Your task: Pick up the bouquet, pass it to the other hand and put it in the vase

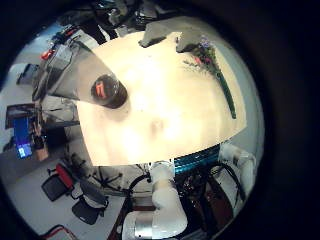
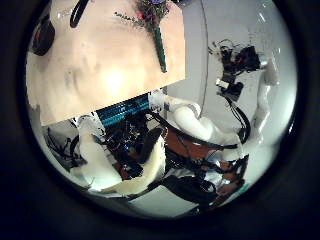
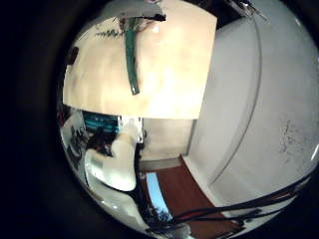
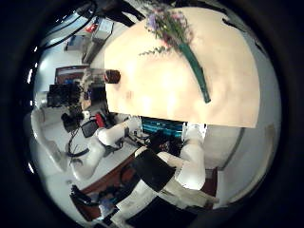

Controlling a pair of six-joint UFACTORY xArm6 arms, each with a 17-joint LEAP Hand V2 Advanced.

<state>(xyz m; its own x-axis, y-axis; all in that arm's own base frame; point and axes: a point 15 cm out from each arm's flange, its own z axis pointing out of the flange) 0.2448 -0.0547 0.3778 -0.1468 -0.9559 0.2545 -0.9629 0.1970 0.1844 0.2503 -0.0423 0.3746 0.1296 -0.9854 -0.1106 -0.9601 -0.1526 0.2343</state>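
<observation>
Right thumb palm view: bouquet (image 4: 176, 38), purple blooms, long green stems, flat on table (image 4: 171, 90).

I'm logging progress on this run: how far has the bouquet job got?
Nothing looks done yet. The bouquet lies flat on the table, its green stems stretched out on the wood, with no hand gripping it. The vase stands apart on the same table and holds no flowers. All the steps are left: picking the bouquet up, passing it across and putting it in the vase.
</observation>
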